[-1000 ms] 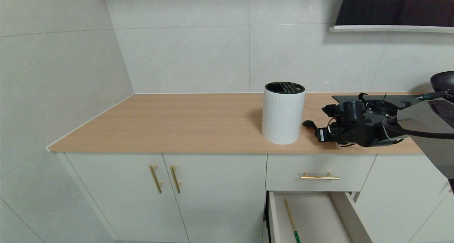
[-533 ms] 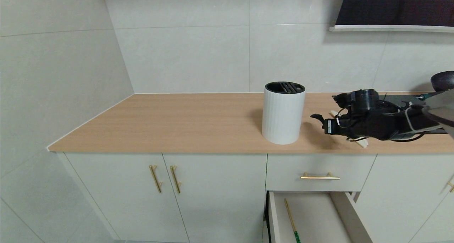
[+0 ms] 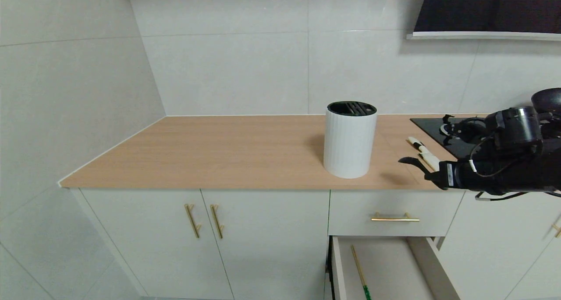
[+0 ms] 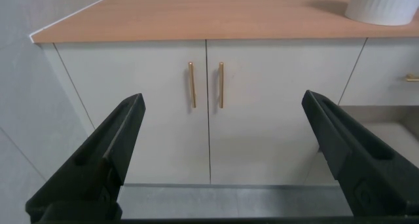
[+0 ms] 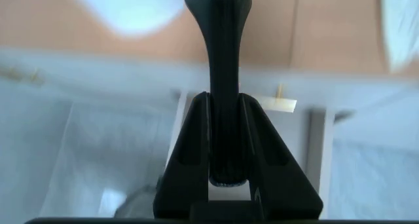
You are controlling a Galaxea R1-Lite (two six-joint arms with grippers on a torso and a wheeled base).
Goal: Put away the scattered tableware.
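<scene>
My right gripper (image 3: pixel 431 174) hangs just past the counter's front edge, right of the white ribbed utensil holder (image 3: pixel 350 140). It is shut on a black handle (image 3: pixel 410 161) that sticks out toward the holder; in the right wrist view the gripper (image 5: pixel 224 103) pinches this black handle (image 5: pixel 222 47), and the utensil's other end is hidden. A white knife-like piece (image 3: pixel 424 152) lies on the counter beside the hob. Green-tipped chopsticks (image 3: pixel 360 271) lie in the open drawer (image 3: pixel 339 265) below. My left gripper (image 4: pixel 222 165) is open, low before the cabinet doors.
A black hob (image 3: pixel 440 131) and a dark wok (image 3: pixel 547 99) sit at the counter's right end. The wooden counter (image 3: pixel 228 151) stretches left of the holder. A shut drawer with a gold handle (image 3: pixel 394 219) lies above the open one. Cabinet door handles (image 4: pixel 206 84) face the left gripper.
My right gripper, still holding the black handle, has moved right and toward the front, from beside the holder to the counter's front edge. The white knife-like piece on the counter is now uncovered.
</scene>
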